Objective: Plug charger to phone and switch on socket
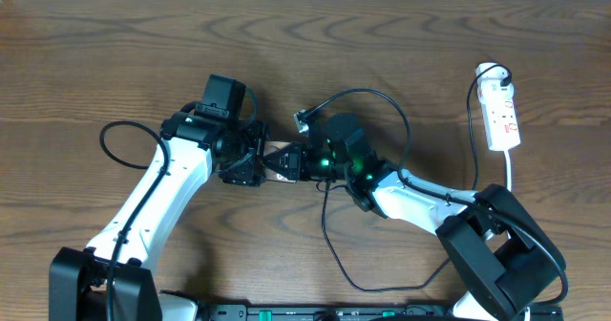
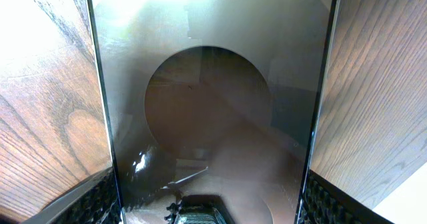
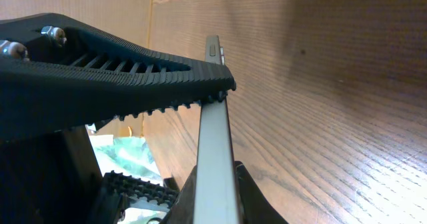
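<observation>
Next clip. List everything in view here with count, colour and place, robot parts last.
phone: one, dark frame with a glossy grey face, table centre, between both hands.
charger: one, thin black cable, looping behind the right arm and down toward the near edge; plug tip apart from the phone.
socket: one, white strip with red markings, far right.
table: one, brown wood grain, under everything.
left hand: one, black, shut on the phone across its width.
right hand: one, black, shut on the phone's thin edge.
arms: two, white and black, reaching in from the near edge.
</observation>
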